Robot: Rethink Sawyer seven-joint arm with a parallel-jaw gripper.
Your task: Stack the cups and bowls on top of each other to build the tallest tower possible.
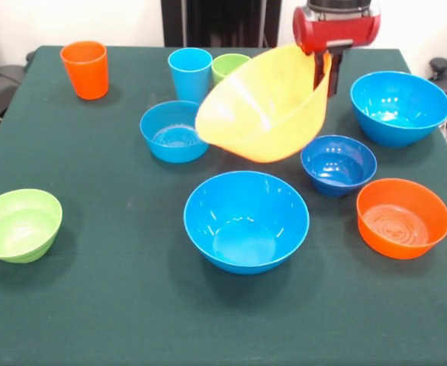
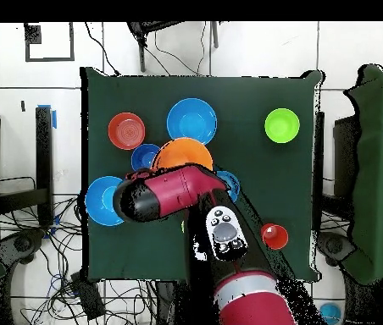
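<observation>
My gripper [image 1: 326,76] is shut on the rim of the very large yellow-orange bowl [image 1: 265,107] and holds it tilted above the table; it also shows in the overhead view [image 2: 182,154]. A large bright blue bowl [image 1: 246,221] stands just in front of it, a second one [image 1: 399,107] at the right. The medium light blue bowl [image 1: 174,131], small dark blue bowl [image 1: 338,164], orange bowl [image 1: 403,217] and lime green bowl [image 1: 19,225] stand apart. The orange cup [image 1: 85,69], light blue cup [image 1: 190,74] and half-hidden lime green cup [image 1: 229,67] stand at the back. No nested tower shows.
The dark green table [image 1: 117,305] has open cloth at the front and between the green bowl and the blue bowls. In the overhead view the arm [image 2: 174,193] covers the gripper and part of the light blue bowl [image 2: 229,184]. Cables lie on the floor around the table.
</observation>
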